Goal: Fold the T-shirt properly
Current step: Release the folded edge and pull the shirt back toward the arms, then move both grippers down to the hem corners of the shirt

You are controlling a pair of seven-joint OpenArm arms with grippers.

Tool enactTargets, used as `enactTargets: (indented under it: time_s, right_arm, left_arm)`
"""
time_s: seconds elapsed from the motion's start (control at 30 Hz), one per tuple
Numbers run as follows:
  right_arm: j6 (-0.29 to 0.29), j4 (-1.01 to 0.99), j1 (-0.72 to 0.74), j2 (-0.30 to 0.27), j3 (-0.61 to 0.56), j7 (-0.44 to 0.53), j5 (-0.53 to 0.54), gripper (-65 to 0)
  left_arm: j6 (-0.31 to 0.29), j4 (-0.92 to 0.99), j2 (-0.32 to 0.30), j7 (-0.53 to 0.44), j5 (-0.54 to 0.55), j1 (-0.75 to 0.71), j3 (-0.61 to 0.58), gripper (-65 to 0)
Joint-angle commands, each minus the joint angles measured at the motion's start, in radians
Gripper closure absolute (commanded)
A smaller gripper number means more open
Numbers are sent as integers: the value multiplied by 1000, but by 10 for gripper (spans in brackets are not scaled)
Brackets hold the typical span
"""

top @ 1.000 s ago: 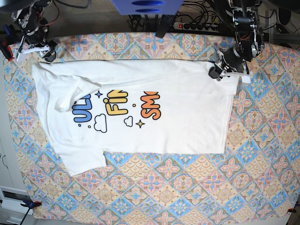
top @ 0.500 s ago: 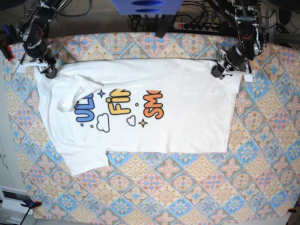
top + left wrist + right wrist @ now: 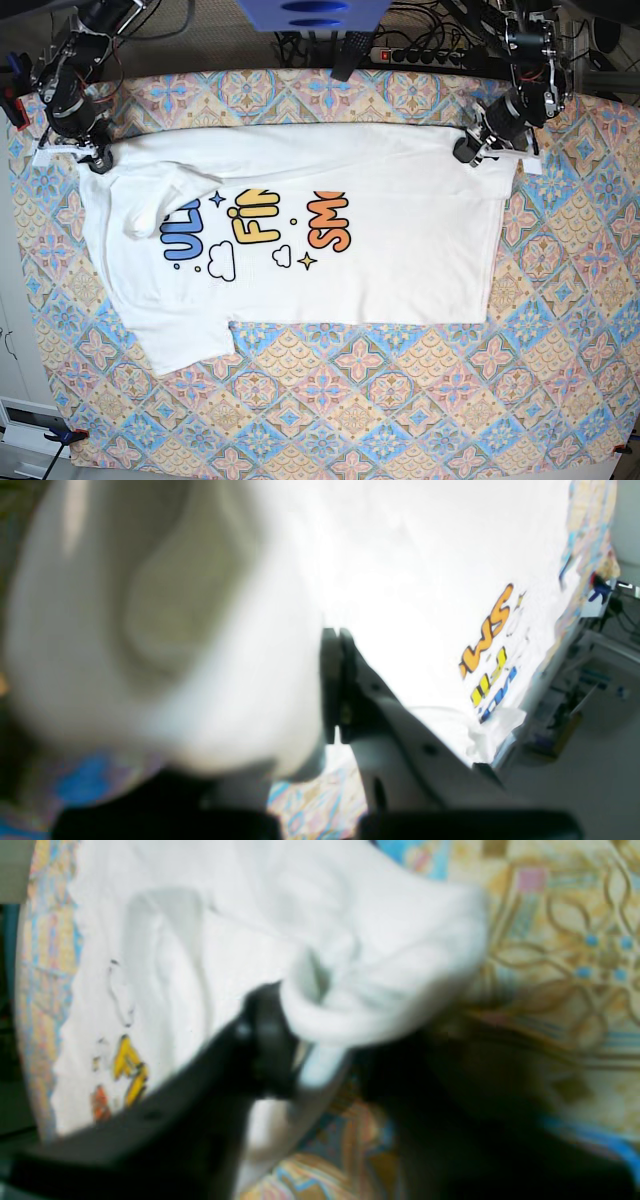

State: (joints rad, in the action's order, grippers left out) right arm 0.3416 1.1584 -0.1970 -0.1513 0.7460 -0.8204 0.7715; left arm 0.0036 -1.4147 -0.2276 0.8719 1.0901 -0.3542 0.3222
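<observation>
In the base view, the T-shirt point(image 3: 300, 230) is lying flat on the patterned tablecloth point(image 3: 400, 400), print side up. Since a moment ago, the arm at ten o'clock has been coming down onto the shirt's far corner, and the top edge is looking straighter and tighter now. I think both arms are getting ready to lift that far edge for a fold. The right gripper point(image 3: 97, 160) is sitting at ten o'clock on the shirt's corner. The left gripper point(image 3: 470, 152) is sitting at two o'clock on the other far corner.

In the left wrist view, the left gripper's fingers point(image 3: 332, 680) are pressing tight together, pinching white cloth, with the letters showing at three o'clock.

In the right wrist view, the right gripper's fingers point(image 3: 267, 1040) are closing narrow around a bunched fold of shirt.
</observation>
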Motion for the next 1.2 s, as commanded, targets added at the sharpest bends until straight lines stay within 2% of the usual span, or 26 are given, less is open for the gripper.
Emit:
enactTargets:
  time_s: [0.0,0.1,0.37,0.57,0.6,0.77,0.87,1.0,1.17]
  right_arm:
    - [-17,2,-12,-11,0,-30,-31,-76]
    - [-17,12,-46,-12,0,-30,-30,-9]
    - [-17,78,-172,-11,17,-32,-25,-7]
    - [-16,153,-243,-8,73,-40,-25,-7]
    - [-11,157,-249,-8,71,-40,-25,-7]
    - [87,156,-256,-6,70,-40,-28,-7]
    - [93,156,-256,-6,70,-40,-30,-9]
    - [95,157,-255,-6,68,-40,-30,-64]
    - [95,157,-255,-6,68,-40,-30,-126]
  left_arm:
    - [0,-13,-14,-7,2,-6,4,0]
    - [0,-13,-20,-7,2,-7,2,0]
    - [-1,-19,-79,-6,8,-90,-2,0]
    - [-1,-19,-83,-6,8,-150,2,0]
    - [-1,-19,-83,-6,8,-158,2,0]
    - [-1,-19,-79,23,8,-174,2,-4]
    - [-1,-19,-77,68,9,-174,4,-5]
    - [-1,-21,-75,73,11,-190,5,-5]
    - [-1,-120,-75,71,17,-233,5,-6]
